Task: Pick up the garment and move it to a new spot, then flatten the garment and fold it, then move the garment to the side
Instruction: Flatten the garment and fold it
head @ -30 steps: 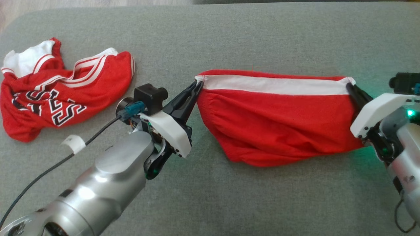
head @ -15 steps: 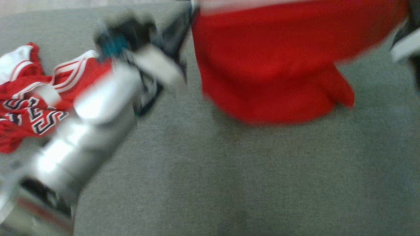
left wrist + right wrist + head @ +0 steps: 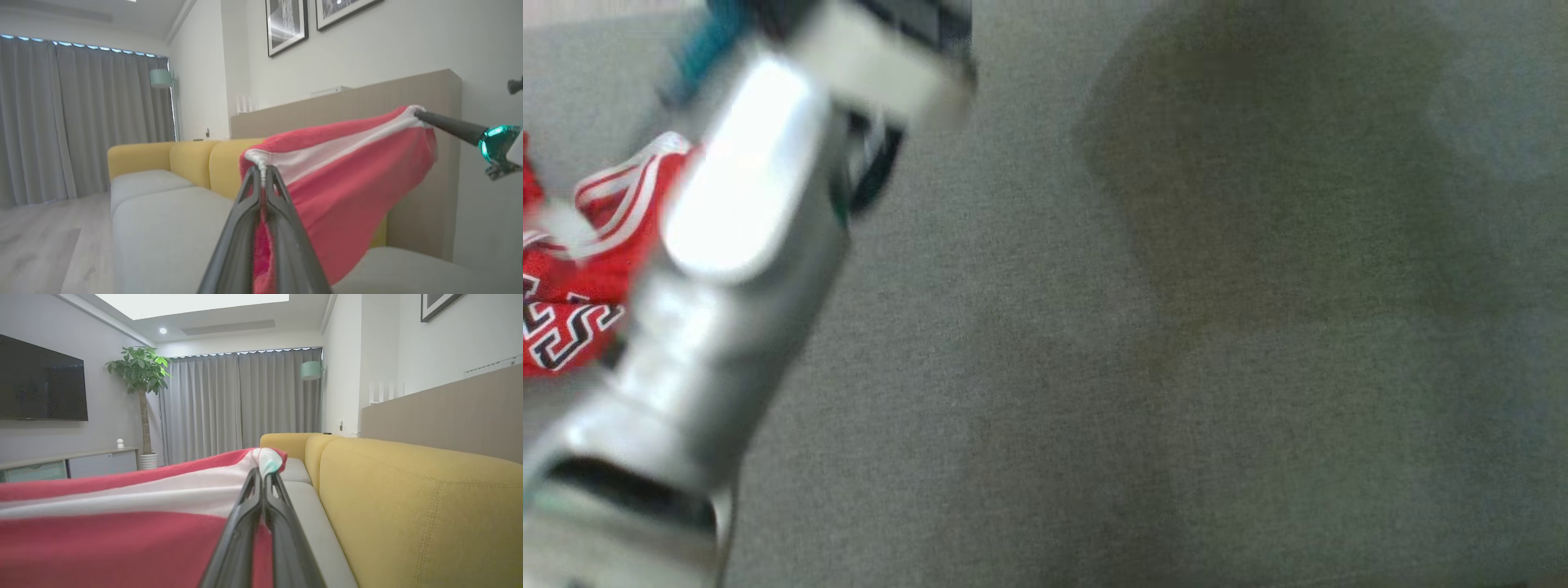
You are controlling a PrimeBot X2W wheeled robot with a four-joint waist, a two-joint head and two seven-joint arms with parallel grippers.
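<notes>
Grey cushion [image 3: 1176, 367] below, yellow sofa [image 3: 408, 506] behind. Left gripper [image 3: 261, 179] and right gripper [image 3: 263, 477] are each clamped on an end of the white side stripe of the red garment [image 3: 347, 196], which hangs stretched across mid-frame. Carrying it probably works best with both ends level and taut.

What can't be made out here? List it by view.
- Head view: the left forearm is motion-blurred; it and the left edge hide much of the spare jersey.
- Left wrist view: the left gripper and the bottom edge hide part of the red garment.
- Right wrist view: the red garment runs off the left and bottom edges; the right gripper covers part.
</notes>
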